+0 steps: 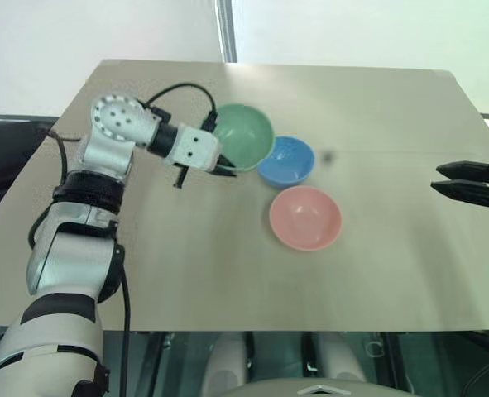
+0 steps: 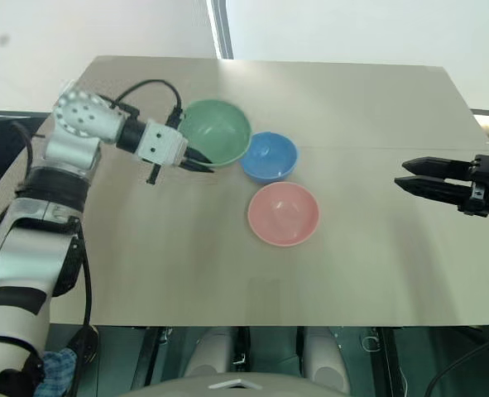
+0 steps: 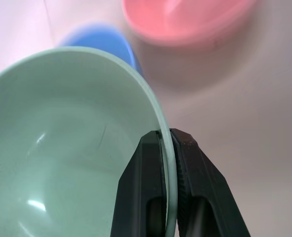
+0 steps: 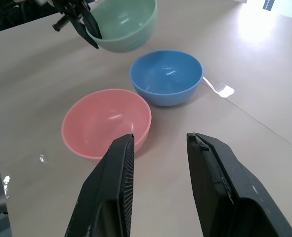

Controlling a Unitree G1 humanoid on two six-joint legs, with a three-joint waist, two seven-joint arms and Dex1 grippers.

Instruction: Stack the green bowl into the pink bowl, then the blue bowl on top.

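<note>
A: Any words to read?
B: I can't see any. The table (image 1: 227, 273) is plain tan, with a white wall behind.
A: The bowls?
B: The left gripper (image 1: 224, 169) pinches the green bowl (image 1: 246, 135) by its rim, upper middle of the frame, lifted. The blue bowl (image 1: 287, 160) and pink bowl (image 1: 305, 217) sit just below it. The right gripper (image 4: 158, 143) is open and holds nothing.

Silver-grey left arm (image 1: 79, 248) with black joint bands, perforated round elbow cap (image 1: 116, 118), black cable (image 1: 178, 89), white wrist block (image 1: 193, 149); black two-fingered right gripper (image 2: 411, 184).

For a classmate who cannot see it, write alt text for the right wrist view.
The left gripper pinches the rim of the green bowl, held above the table. Nearer stand the blue bowl and the pink bowl, both empty. The right gripper hangs open in the foreground.
</note>
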